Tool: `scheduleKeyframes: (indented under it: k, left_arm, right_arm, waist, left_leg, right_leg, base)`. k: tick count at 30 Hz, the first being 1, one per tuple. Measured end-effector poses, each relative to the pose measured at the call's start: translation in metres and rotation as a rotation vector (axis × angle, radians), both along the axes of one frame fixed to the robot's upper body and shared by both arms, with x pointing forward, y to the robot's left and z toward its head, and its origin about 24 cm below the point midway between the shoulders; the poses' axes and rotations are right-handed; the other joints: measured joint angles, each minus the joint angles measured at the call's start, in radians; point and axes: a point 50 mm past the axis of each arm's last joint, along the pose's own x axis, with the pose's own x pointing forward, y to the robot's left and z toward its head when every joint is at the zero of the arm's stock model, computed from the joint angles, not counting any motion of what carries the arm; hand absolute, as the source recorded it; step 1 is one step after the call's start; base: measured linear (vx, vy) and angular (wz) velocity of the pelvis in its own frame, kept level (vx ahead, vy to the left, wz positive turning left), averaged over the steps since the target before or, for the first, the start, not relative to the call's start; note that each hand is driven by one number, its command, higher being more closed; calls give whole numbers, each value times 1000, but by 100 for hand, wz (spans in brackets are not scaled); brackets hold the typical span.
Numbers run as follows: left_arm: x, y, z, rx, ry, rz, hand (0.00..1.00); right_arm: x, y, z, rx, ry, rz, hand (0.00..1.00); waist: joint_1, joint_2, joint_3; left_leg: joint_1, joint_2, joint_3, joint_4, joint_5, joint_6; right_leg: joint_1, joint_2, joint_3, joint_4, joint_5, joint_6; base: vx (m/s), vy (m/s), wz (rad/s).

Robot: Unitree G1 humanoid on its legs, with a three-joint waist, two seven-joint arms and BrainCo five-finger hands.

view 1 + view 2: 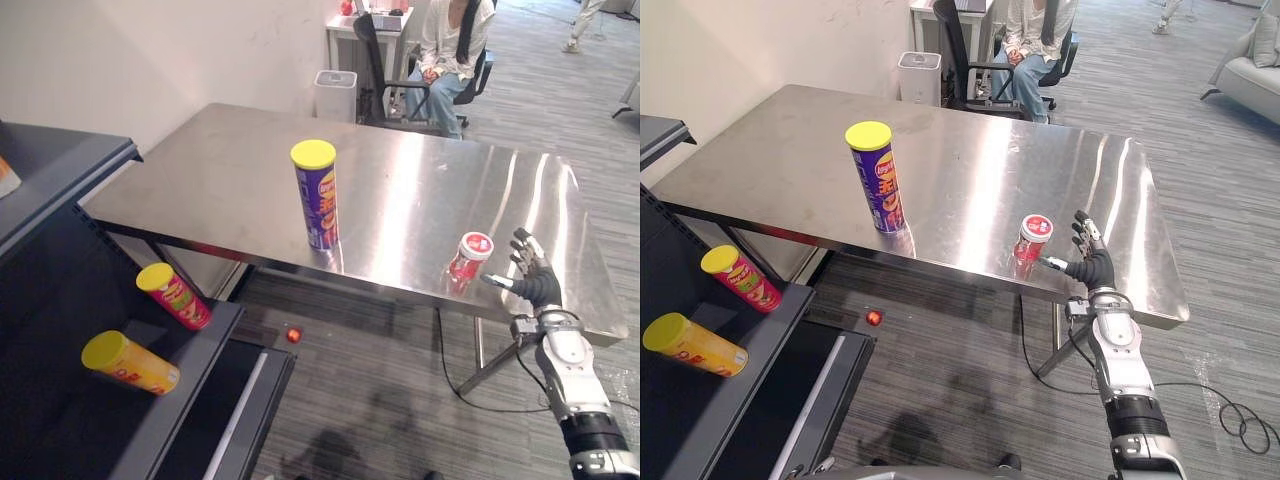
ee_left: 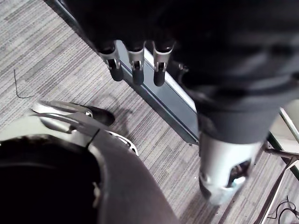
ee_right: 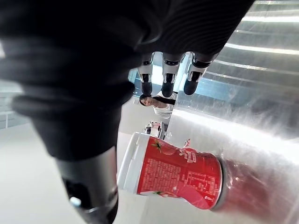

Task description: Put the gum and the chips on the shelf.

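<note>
Your right hand (image 1: 1095,268) hovers at the near edge of the table (image 1: 200,170), palm turned sideways. Its fingers (image 3: 168,79) are straight and slightly spread, with the thumb stuck out to the side, and they grip nothing.

The gum (image 1: 1033,238), a small red tub with a white lid, stands upright on the table on the thumb side of that hand. The thumb tip is just beside the tub's base, but you cannot tell from these views whether it touches. In the right wrist view the tub sits in the open span between thumb and fingers, and no finger is curled round it.

The chips (image 1: 316,195), a purple can with a yellow lid, stand upright further off on the same thumb side. They are past the gum, well apart from it, and out of reach of the fingertips.

Your left hand (image 2: 135,70) hangs over the carpet with its fingers straight, side by side, pointing down and holding nothing.

The shelf (image 1: 200,350) is far out on the thumb side of your right hand, beyond the chips and lower than the table. Two cans with yellow lids stand on it, a red can (image 1: 175,295) and an orange can (image 1: 130,362), neither touching the other.

Beyond your right fingertips, across the table, a person (image 1: 450,45) sits in a chair with a white bin (image 1: 335,95) beside them.
</note>
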Motion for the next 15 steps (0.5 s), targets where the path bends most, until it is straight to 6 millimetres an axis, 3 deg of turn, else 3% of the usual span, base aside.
scheduleKeyframes:
  k: [12,15]
  left_arm:
    - [1,-1,1,-1,-8,-22,0]
    - [2,-1,2,-1,-12,-25,0]
  right_arm:
    - [15,2,-5,6,43,-18,0]
    - [19,2,1,8,18,-35,0]
  waist:
    - [7,5,41]
    - [7,5,57]
  left_leg:
    - [-1,-4,-33,2,3,2]
    - [-10,-7,-43,2,8,5]
  right_leg:
    - [16,-3,-23,0,0,0]
    - [15,-7,-31,0,0,0]
  base:
    - [6,2,7]
    - [-13,6,11]
